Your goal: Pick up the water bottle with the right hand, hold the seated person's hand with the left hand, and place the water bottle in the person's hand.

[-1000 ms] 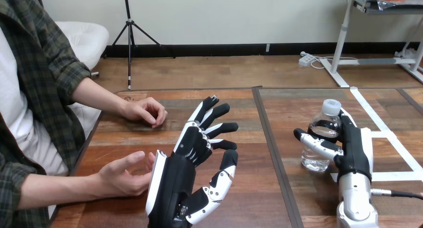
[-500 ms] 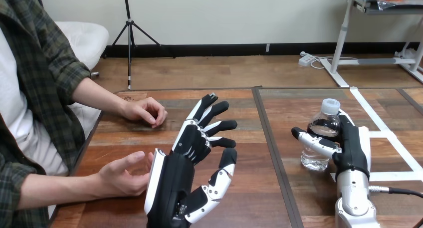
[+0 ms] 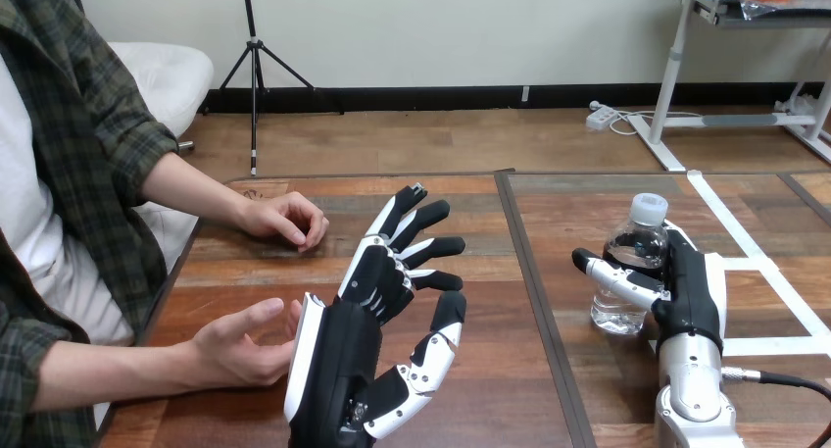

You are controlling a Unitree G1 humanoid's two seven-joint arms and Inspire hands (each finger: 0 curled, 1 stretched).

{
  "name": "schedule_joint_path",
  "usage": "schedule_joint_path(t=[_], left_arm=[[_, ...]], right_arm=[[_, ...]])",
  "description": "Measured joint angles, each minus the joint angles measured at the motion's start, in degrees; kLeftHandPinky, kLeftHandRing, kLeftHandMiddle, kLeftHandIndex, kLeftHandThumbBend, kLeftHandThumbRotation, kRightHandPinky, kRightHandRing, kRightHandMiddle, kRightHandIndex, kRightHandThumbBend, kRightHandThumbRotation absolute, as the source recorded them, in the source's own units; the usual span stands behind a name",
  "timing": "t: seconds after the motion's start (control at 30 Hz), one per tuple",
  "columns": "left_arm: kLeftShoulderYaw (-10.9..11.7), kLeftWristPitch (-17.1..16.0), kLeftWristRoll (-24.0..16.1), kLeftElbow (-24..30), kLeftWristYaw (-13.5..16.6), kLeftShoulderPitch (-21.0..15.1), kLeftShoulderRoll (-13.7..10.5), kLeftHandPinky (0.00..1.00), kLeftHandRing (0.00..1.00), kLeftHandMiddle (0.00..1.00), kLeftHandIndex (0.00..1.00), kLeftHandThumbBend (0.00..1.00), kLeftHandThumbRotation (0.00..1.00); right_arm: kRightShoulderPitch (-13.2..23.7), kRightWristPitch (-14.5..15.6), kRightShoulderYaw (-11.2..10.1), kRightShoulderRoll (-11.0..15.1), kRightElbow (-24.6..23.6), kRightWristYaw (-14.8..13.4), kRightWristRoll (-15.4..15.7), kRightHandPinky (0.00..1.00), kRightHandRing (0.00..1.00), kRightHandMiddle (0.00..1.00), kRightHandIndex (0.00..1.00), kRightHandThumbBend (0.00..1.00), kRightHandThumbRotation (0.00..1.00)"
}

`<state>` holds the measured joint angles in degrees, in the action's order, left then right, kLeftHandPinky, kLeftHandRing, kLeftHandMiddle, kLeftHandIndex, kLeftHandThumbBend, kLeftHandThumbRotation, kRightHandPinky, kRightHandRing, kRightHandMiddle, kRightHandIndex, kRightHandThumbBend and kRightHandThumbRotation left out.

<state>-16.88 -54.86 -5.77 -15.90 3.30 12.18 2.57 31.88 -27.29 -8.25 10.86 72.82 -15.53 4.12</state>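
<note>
Just right of the table's (image 3: 490, 379) centre seam, the water bottle (image 3: 632, 257) stands upright on the wood, white cap uppermost, clear wall, water visible in its lower part. The right hand (image 3: 691, 291) grasps it from the near right: the thumb (image 3: 617, 281) lies across the bottle's near face and the fingers run up its far right side, so the bottle is pinched between them with its base on the table. White tape lines (image 3: 764, 272) mark the surface just beside it.

Well apart to the left, the left hand (image 3: 338, 360) is released, fingers spread and holding nothing. Its white outer edge is just beside, perhaps touching, the fingertips of the person's near hand (image 3: 240, 345), which lies half-curled. The person's far hand (image 3: 284, 218) rests on the table beyond.

Judgement: the step in hand is securing the grasp before the lift. The thin wall will likely yield, so squeeze moderately at mid-body, then raise straight up to keep the bottle from tipping.
</note>
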Motion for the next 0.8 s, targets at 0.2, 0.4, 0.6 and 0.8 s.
schedule_joint_path(t=[0.2,0.4,0.6,0.8], left_arm=[[0.0,0.0,0.1,0.0,0.0,0.0,0.0,0.62,0.76,0.86,0.9,0.29,0.0],[0.0,0.0,0.0,0.0,0.0,0.1,0.0,0.62,0.76,0.86,0.9,0.29,0.0],[0.0,0.0,-0.2,0.0,0.1,0.1,0.0,0.62,0.76,0.85,0.9,0.29,0.0],[0.0,0.0,-0.4,0.0,0.2,0.1,0.0,0.62,0.76,0.85,0.9,0.29,0.0]], right_arm=[[0.2,0.0,-0.7,-0.5,0.2,0.0,-0.5,0.75,0.75,0.78,0.78,0.8,0.0],[0.6,0.1,-1.6,-1.3,0.4,0.5,-1.8,0.7,0.71,0.74,0.74,0.79,0.0],[1.2,0.5,-2.8,-2.1,0.9,0.8,-3.0,0.6,0.62,0.65,0.67,0.78,0.0],[1.8,0.8,-3.2,-2.3,1.3,0.6,-3.2,0.51,0.53,0.56,0.6,0.78,0.0]])
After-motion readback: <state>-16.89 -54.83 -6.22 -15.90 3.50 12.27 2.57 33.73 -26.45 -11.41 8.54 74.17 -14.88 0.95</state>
